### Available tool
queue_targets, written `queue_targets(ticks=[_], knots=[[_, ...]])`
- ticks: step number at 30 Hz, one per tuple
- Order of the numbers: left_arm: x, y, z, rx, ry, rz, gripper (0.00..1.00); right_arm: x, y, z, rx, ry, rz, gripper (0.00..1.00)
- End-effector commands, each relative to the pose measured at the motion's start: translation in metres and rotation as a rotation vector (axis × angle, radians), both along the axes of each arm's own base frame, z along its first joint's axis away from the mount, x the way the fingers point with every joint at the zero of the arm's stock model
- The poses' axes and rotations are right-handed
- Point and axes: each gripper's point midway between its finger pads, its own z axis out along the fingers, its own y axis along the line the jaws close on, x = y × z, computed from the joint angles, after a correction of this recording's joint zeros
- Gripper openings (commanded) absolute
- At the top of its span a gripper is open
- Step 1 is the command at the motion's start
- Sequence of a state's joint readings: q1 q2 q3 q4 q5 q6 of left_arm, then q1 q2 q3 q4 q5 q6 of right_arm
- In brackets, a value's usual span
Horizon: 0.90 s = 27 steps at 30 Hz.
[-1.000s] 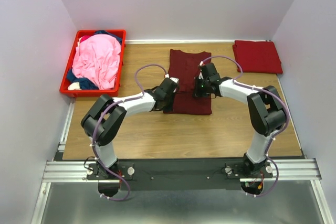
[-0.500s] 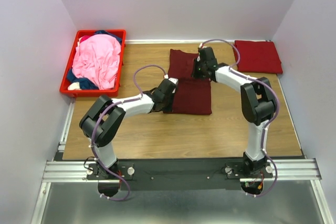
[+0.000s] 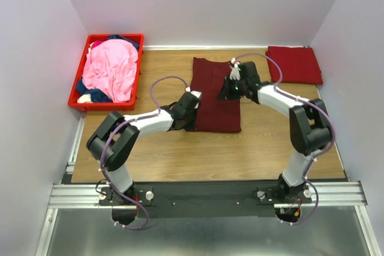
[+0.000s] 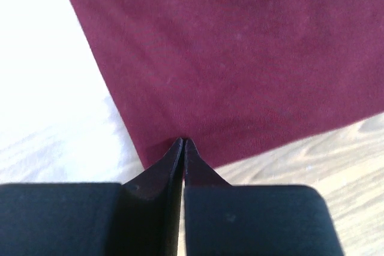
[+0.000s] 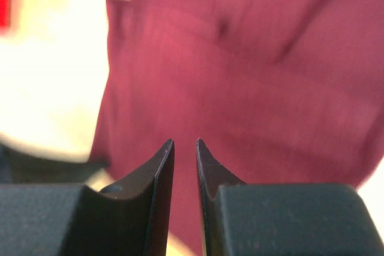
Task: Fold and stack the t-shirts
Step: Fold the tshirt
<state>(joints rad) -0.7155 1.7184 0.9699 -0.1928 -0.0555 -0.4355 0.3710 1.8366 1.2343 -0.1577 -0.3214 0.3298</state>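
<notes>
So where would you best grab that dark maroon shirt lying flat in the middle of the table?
Probably at its near left corner, coming in low from the left side. The maroon shirt lies flat on the table, so its middle offers nothing to pinch; the corner is a thin free edge that jaws can slip around.

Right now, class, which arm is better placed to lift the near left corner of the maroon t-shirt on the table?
Left, I'd judge. The left gripper, closed, sits at that corner of the maroon t-shirt; the right gripper is over the shirt's far right side.
</notes>
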Motion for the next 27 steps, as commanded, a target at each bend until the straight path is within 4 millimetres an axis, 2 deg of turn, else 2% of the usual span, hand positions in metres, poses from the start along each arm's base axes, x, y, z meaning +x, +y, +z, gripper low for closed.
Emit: queue_targets(ticks=[1, 2, 3, 4, 5, 6, 7, 10, 11, 13, 15, 16, 18, 19, 21, 25, 27], knots=[[-0.009, 0.008, 0.033, -0.072, -0.044, 0.032, 0.1, -0.051, -0.003, 0.011, 0.232, 0.1, 0.066, 0.28], [-0.008, 0.005, 0.04, -0.114, -0.052, 0.024, 0.1, -0.056, -0.003, 0.028, 0.29, 0.053, 0.088, 0.28], [0.001, 0.002, 0.052, -0.189, -0.081, 0.02, 0.1, -0.066, -0.004, 0.03, 0.327, 0.061, 0.108, 0.28], [-0.01, -0.008, 0.058, -0.275, -0.048, -0.04, 0.1, -0.086, -0.005, 0.025, 0.395, 0.1, 0.143, 0.28], [-0.007, -0.015, 0.068, -0.342, -0.067, -0.067, 0.1, -0.093, -0.008, 0.033, 0.433, 0.087, 0.157, 0.28], [-0.014, -0.017, 0.066, -0.389, -0.023, -0.095, 0.1, -0.114, -0.015, 0.022, 0.496, 0.168, 0.147, 0.27], [-0.013, -0.022, 0.069, -0.417, -0.027, -0.111, 0.1, -0.109, -0.016, 0.037, 0.54, 0.134, 0.154, 0.27], [-0.017, -0.03, 0.062, -0.463, 0.006, -0.146, 0.1, -0.12, -0.035, 0.02, 0.626, 0.156, 0.1, 0.27], [-0.017, -0.032, 0.054, -0.465, 0.023, -0.144, 0.1, -0.125, -0.04, 0.002, 0.634, 0.2, 0.075, 0.27], [-0.017, -0.032, 0.042, -0.478, 0.067, -0.139, 0.09, -0.125, -0.047, -0.011, 0.653, 0.252, 0.025, 0.27], [-0.016, -0.026, 0.028, -0.473, 0.108, -0.119, 0.09, -0.128, -0.055, -0.024, 0.667, 0.259, -0.025, 0.26], [-0.017, -0.021, 0.014, -0.474, 0.153, -0.105, 0.06, -0.129, -0.064, -0.04, 0.661, 0.296, -0.091, 0.26], [-0.023, -0.008, -0.007, -0.456, 0.213, -0.064, 0.05, -0.124, -0.082, -0.056, 0.652, 0.32, -0.193, 0.26], [-0.02, -0.006, -0.007, -0.463, 0.213, -0.054, 0.04, -0.126, -0.087, -0.065, 0.652, 0.345, -0.225, 0.24], [-0.026, 0.01, -0.02, -0.455, 0.241, -0.006, 0.04, -0.132, -0.097, -0.078, 0.66, 0.391, -0.279, 0.22], [-0.025, 0.023, -0.018, -0.457, 0.219, 0.036, 0.04, -0.132, -0.098, -0.068, 0.657, 0.349, -0.274, 0.22], [-0.024, 0.023, -0.013, -0.461, 0.206, 0.037, 0.04, -0.126, -0.098, -0.05, 0.663, 0.289, -0.247, 0.23]])
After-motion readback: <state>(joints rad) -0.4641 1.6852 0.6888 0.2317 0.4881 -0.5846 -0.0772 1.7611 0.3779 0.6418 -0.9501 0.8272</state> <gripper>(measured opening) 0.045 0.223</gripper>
